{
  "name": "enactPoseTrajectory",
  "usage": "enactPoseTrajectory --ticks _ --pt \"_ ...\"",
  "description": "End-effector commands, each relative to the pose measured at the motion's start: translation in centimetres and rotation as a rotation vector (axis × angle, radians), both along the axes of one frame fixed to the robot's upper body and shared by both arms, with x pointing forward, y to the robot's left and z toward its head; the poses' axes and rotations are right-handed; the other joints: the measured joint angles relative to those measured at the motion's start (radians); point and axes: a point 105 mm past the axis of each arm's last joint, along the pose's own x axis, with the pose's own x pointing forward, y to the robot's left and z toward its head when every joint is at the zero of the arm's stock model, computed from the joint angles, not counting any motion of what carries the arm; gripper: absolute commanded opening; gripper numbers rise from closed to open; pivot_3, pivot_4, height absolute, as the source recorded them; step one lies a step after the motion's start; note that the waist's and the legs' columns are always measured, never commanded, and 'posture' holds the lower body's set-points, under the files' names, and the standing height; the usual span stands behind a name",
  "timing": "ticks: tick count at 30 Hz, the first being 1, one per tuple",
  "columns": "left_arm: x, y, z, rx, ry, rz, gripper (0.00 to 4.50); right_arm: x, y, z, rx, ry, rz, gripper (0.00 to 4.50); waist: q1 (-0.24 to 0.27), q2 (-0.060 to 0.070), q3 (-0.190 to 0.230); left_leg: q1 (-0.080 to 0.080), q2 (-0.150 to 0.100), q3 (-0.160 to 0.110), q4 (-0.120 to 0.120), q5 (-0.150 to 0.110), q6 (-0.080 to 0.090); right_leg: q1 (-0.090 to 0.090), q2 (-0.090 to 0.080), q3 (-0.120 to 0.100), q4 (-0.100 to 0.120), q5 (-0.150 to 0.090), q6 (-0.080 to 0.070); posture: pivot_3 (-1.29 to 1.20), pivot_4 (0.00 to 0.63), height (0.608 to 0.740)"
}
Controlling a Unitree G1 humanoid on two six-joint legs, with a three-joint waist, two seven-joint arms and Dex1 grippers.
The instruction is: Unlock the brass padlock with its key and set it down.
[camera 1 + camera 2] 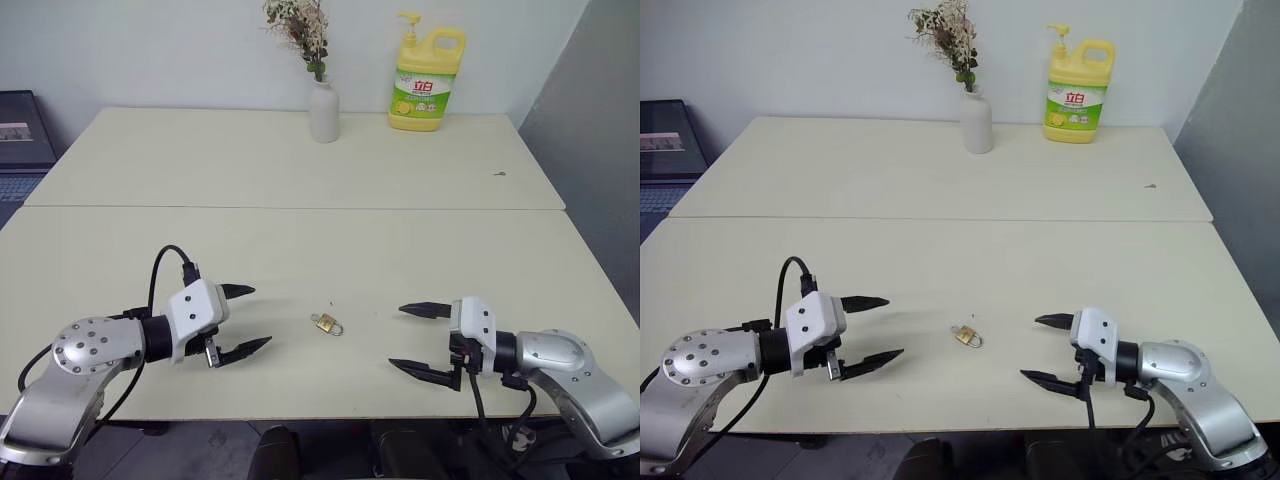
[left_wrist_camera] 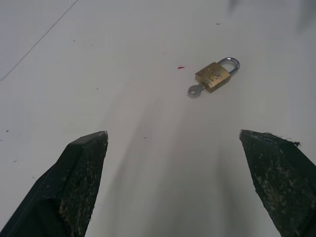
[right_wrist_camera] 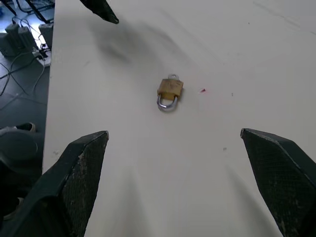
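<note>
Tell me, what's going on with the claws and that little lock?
Left gripper open, empty. Right gripper open, empty. Brass padlock flat on table between them, key in it, untouched. Nothing in the way.

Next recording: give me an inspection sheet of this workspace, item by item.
Surface: two cream tables pushed together, seam across the middle.
Job's things: brass padlock lying flat on the near table between the grippers, key in its base, shackle looks closed.
Clutter: white vase of dried flowers and yellow dish-soap bottle at the far edge.
Grippers: left gripper and right gripper open, holding nothing, facing the padlock.
Cables: black cable looping over the left wrist.
Surroundings: white wall, laptop at far left.
</note>
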Motion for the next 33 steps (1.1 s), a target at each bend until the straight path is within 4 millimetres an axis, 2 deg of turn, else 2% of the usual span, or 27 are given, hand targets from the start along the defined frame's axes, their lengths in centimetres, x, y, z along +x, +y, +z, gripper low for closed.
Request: enactPoseTrajectory --ticks 1,4,9,14,17,33 --pt "-2.0 0.5 0.9 0.021 0.112 -0.133 4.48 0.1 2.2 2.0 0.031 -0.024 0.038 4.50 -0.006 0.000 0.000 0.000 0.000 0.000 0.000 0.000 0.000 -0.001 0.000 0.000 0.000 0.000 0.000 0.00 0.150 0.740" --pt "-2.5 1.3 0.3 0.131 0.154 -0.191 4.48 0.9 3.2 1.3 -0.014 0.017 0.033 4.50 -0.005 0.000 0.000 0.000 0.001 0.000 -0.001 0.000 0.000 -0.001 0.001 0.000 0.000 -0.001 -0.001 0.00 0.150 0.740" --pt "-2.3 0.9 1.0 0.147 0.148 -0.250 4.48 2.1 5.9 0.4 -0.065 0.010 0.011 4.50 0.000 0.000 0.000 -0.002 0.001 0.000 -0.001 0.000 0.000 -0.003 0.000 -0.001 0.000 -0.001 -0.002 0.00 0.150 0.740" --pt "-1.2 0.7 1.7 0.140 0.093 -0.255 4.48 3.0 8.8 -0.9 -0.059 0.060 -0.073 4.50 -0.001 -0.001 0.000 -0.003 0.001 0.000 -0.001 0.000 0.000 -0.004 0.001 -0.001 0.001 -0.001 -0.002 0.00 0.150 0.740" --pt "-1.7 0.1 1.8 0.133 0.113 -0.293 4.48 3.7 8.9 -1.7 -0.079 0.086 -0.181 4.50 -0.001 -0.001 0.000 -0.003 0.001 0.000 -0.001 0.000 0.000 -0.005 0.001 0.000 0.001 -0.001 -0.002 0.00 0.150 0.740" --pt "-1.8 0.1 1.5 0.160 0.110 -0.336 4.48 3.3 9.6 -3.3 -0.149 0.123 -0.262 4.50 -0.002 -0.001 0.000 -0.003 0.001 0.000 -0.001 0.000 0.000 -0.005 0.001 0.000 0.001 -0.002 -0.003 0.00 0.150 0.740"
